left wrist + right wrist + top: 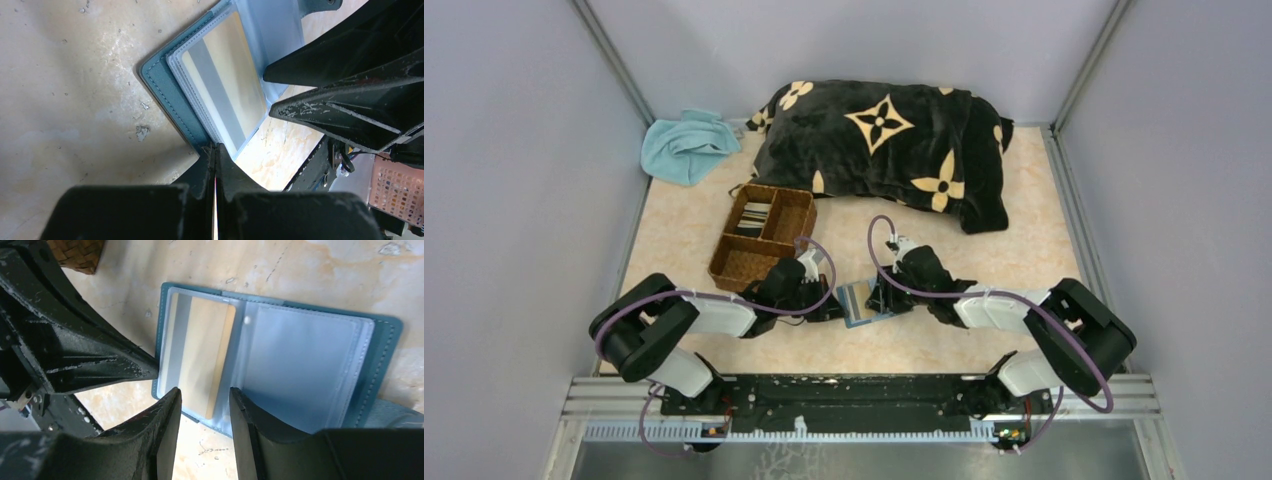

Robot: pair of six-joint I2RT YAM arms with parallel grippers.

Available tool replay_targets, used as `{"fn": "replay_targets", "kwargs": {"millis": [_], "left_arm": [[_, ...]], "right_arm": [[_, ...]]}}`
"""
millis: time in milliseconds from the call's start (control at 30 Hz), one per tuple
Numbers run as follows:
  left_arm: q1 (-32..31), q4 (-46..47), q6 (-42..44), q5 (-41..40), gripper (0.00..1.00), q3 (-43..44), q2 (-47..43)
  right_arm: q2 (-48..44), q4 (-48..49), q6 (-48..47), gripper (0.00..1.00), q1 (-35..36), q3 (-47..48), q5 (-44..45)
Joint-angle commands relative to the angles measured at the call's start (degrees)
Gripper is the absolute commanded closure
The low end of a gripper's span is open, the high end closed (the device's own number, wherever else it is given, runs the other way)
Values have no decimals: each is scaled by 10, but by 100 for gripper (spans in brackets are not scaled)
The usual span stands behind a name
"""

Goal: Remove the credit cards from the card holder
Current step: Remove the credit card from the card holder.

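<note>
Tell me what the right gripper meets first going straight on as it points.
Likely the tan card in a clear sleeve of the open card holder, just beyond the right gripper; depth is uncertain.

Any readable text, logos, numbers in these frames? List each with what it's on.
None legible.
credit card in the card holder: tan face, grey stripe, no print visible.
pillow: flower motifs only, no letters.
pink panel at the left wrist view's edge: tiny marks, too small to read.
</note>
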Motion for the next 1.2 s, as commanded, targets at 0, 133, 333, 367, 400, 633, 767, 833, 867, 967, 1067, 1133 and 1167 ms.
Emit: {"fn": "replay_targets", "kwargs": {"millis": [0,133,333,367,400,633,767,833,867,967,1067,1133,1167], "left_arm": [[-2,-8,5,3,100,-1,4],[-2,-4,4,6,100,-1,11],[-2,0,4,9,100,0,17],[-2,1,4,10,100,1,19],[-2,2,5,10,100,1,20],[-2,4,4,14,100,0,22],[-2,-1,5,11,100,-2,18],[-2,0,4,11,100,-3,16],[-2,0,4,11,100,-4,15],[-2,0,3,10,100,-3,14],[-2,-1,4,10,100,-3,12],[-2,-2,5,11,100,-3,12],[-2,-1,4,11,100,-3,12]], "right_arm": [[1,-35,-33,59,5,23,48],[13,-25,-30,58,10,20,40],[31,-16,-26,57,37,29,36],[37,-14,-23,57,45,33,35],[41,-11,-20,56,50,35,34],[42,41,8,56,57,21,1],[18,68,19,56,51,12,-29],[6,90,32,60,40,2,-52],[0,100,36,62,35,-1,-62],[-11,106,37,73,27,-5,-69],[-14,93,31,79,25,-5,-63],[-15,93,30,85,23,-8,-62],[-15,93,30,87,23,-9,-61]]}}
